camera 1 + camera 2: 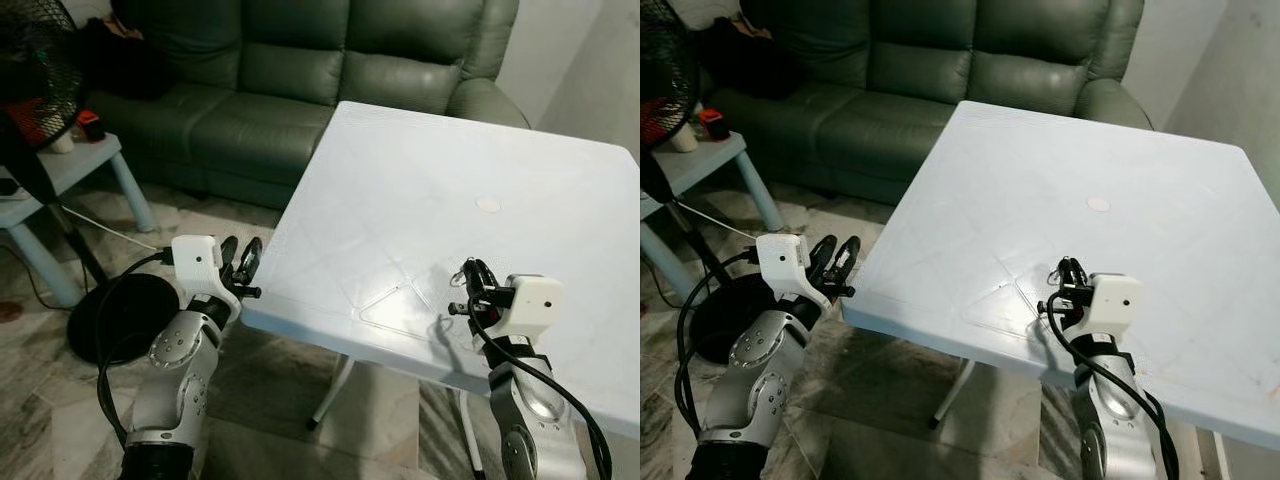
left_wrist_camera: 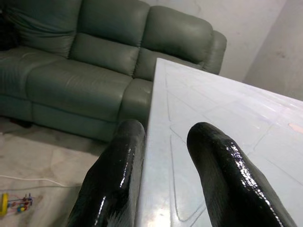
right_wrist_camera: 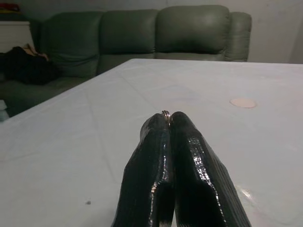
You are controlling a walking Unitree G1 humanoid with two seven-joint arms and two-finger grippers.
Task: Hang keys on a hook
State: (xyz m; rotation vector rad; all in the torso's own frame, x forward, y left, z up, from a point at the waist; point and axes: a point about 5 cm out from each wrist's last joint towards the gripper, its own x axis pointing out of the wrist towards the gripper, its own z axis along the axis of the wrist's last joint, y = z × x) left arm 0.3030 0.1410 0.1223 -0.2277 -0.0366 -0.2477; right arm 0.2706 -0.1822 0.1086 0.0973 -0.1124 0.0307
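The right pincer (image 1: 468,283) hovers just above the white tabletop (image 1: 420,190), near its front edge, with both fingers pressed together on a metal key ring (image 3: 166,114). Only a thin arc of the ring peeks out at the fingertips in the right wrist view, standing upright and edge-on; its long axis cannot be told. The ring sticks out to the left of the fingertips. The tabletop spreads broad and bare around the right pincer, save a small round spot (image 1: 488,204) farther on. The left pincer (image 1: 243,262) hangs beside the tabletop's left front corner, fingers spread apart, holding nothing. A fan (image 1: 35,70) stands left of the tabletop.
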